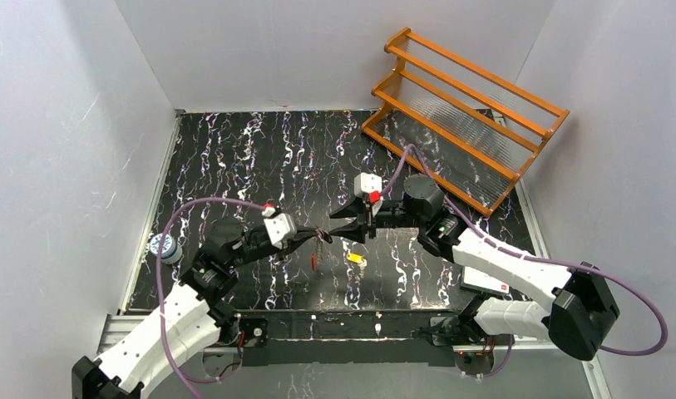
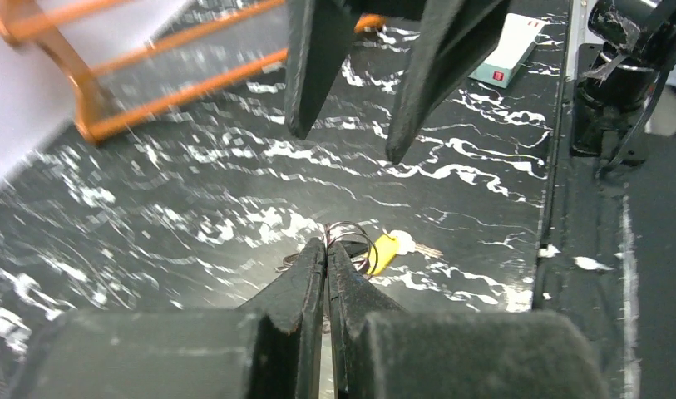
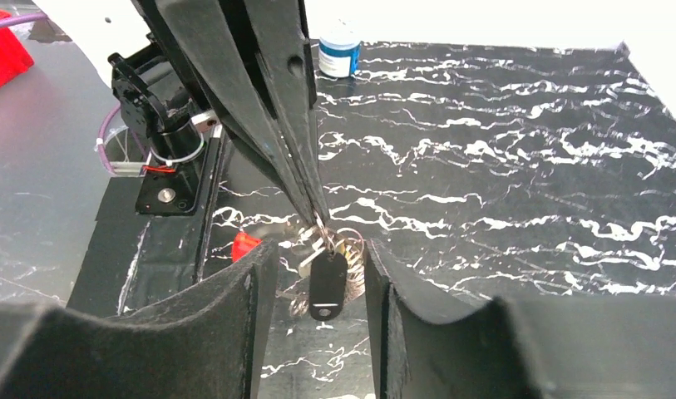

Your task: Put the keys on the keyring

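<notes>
Right pincer [image 3: 319,251]: we see its two blunt black fingers standing apart, one either side of a dangling key, touching nothing and holding nothing.
Left pincer [image 2: 327,246]: closed tight, its narrow tips pinching the wire of the keyring [image 3: 347,244] and holding it up off the tabletop [image 1: 234,150].
Dark-headed key [image 3: 328,283]: hangs just below the ring, between the right fingers. We judge it is already threaded, though the join is too small to confirm.
Yellow key [image 2: 385,251]: lies flat on the tabletop, under and just beyond the held ring.
Red piece [image 3: 244,245]: small and bright, beside the ring. We cannot tell whether it hangs or lies.
Step in hand: we read this as one key on and the second not yet fetched.
Next move: we expect the right pincer will close on the ring and dark key hanging between its fingers.
Materials and shapes: thin springy coiled wire, a glossy black key head, and hard plastic fingers over a shiny black marbled tabletop with white veins.
</notes>
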{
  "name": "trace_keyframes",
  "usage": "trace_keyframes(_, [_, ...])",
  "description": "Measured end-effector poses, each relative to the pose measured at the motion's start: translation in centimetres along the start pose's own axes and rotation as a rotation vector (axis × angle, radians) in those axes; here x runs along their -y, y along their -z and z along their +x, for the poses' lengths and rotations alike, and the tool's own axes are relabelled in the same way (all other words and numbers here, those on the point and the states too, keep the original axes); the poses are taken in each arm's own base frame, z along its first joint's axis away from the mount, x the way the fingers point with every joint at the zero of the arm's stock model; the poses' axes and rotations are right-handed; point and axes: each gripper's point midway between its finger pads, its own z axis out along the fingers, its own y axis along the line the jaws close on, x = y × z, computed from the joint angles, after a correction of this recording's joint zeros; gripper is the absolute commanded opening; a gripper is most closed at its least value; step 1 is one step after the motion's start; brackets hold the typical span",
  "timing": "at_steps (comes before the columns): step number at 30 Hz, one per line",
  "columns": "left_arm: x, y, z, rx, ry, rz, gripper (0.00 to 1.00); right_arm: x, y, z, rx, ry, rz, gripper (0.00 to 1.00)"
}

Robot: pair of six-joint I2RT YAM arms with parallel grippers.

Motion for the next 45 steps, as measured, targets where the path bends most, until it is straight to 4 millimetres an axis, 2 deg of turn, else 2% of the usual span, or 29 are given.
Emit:
trace_keyframes(5, [0.3,-1.1,2.8,-0.076,0.230,-0.020,0.00,0.6,-0.2,1.1,-0.007,-0.031,0.038,0.45])
trace_keyframes(9, [0.8,-1.1,5.1,-0.102,0.338,-0.051,0.00,0.5,0.1,3.6,-0.034,-0.065,0.062,0.39])
trace_keyframes(14, [1.3,-1.2,7.6,-0.124,0.423,-0.075,0.00,0.4,0.3,6.5,-0.082,-0.124,0.087,0.37])
trace_keyframes(21, [1.2,-2.1,7.6,-0.062,0.464,-0.073,0.00,-0.1,0.6,8.2,-0.099,-0.153,0.088,0.34])
trace_keyframes(26, [1.8,-2.4,7.4,-0.024,0.474,-0.045,0.00,-0.3,0.7,8.2,-0.090,-0.144,0.077,0.30])
trace_keyframes(27, [2.0,-2.5,7.3,-0.020,0.474,-0.037,0.00,-0.3,0.7,8.1,-0.089,-0.143,0.076,0.31])
trace_keyframes(30, [2.3,-2.5,7.2,-0.013,0.476,-0.023,0.00,-0.5,0.6,8.2,-0.086,-0.145,0.055,0.45])
trace_keyframes(32, [2.4,-2.5,7.2,-0.011,0.476,-0.019,0.00,-0.9,0.4,8.6,-0.096,-0.163,0.029,0.48])
trace_keyframes(39, [2.7,-2.5,7.1,-0.006,0.474,-0.012,0.00,-1.7,-1.1,10.3,-0.145,-0.302,-0.076,0.44])
trace_keyframes(45, [2.9,-2.5,7.0,-0.004,0.473,-0.005,0.00,-1.7,-1.2,10.0,-0.130,-0.306,-0.087,0.40])
